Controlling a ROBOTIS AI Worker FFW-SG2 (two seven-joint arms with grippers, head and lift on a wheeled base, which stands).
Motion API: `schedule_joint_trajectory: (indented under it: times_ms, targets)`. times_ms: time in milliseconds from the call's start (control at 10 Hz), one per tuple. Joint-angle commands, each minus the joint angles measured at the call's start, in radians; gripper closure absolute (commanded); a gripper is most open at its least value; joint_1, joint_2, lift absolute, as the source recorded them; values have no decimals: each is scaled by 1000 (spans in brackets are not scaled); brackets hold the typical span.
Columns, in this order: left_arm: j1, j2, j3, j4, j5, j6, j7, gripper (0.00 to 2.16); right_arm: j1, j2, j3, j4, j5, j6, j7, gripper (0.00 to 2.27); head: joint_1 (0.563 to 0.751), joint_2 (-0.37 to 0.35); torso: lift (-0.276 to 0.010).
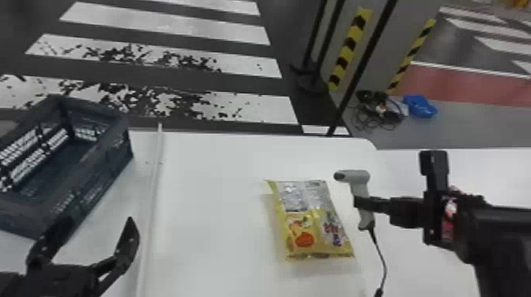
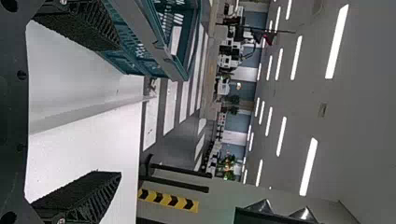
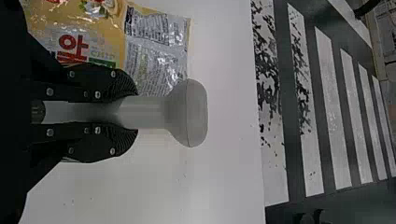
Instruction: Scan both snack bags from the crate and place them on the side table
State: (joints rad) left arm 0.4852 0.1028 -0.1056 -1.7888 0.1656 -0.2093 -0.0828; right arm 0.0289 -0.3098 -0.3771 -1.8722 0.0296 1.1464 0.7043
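Observation:
One yellow snack bag (image 1: 312, 221) lies flat on the white table (image 1: 213, 205) in the head view. Just right of it, my right gripper (image 1: 363, 203) is closed around the handle of a grey scanner (image 1: 357, 177), whose head points left. The right wrist view has the right gripper (image 3: 126, 112) clamped on the scanner (image 3: 187, 113), with the snack bag (image 3: 156, 46) beside it. My left gripper (image 1: 93, 233) stands open at the lower left, near the crate (image 1: 95, 173). In the left wrist view, the left gripper (image 2: 112, 112) has nothing between its spread fingers; the crate (image 2: 135, 42) is beside one finger.
A raised white strip (image 1: 152, 189) runs along the table between crate and bag. The scanner's cable (image 1: 380, 252) trails toward the near edge. Beyond the table stand dark poles (image 1: 363, 63) and a striped floor.

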Motion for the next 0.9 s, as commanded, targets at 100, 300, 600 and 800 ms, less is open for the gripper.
schedule_joint_trajectory:
  times_ms: [100, 300, 600, 800]
  targets:
    - [0, 0, 0, 2, 0, 0, 0, 33, 34, -29, -60, 54, 7, -67, -11, 2250, 695, -303, -95]
    - [0, 0, -2, 3, 0, 0, 0, 33, 54, -49, -97, 125, 18, -135, -25, 2250, 695, -345, -95]
    - [0, -2, -5, 3, 0, 0, 0, 33, 60, -58, -103, 203, 38, -199, -29, 2246, 695, -350, -95]
    - [1, -2, -5, 0, 0, 0, 0, 33, 55, -60, -95, 242, 38, -221, -29, 2250, 695, -350, -95]
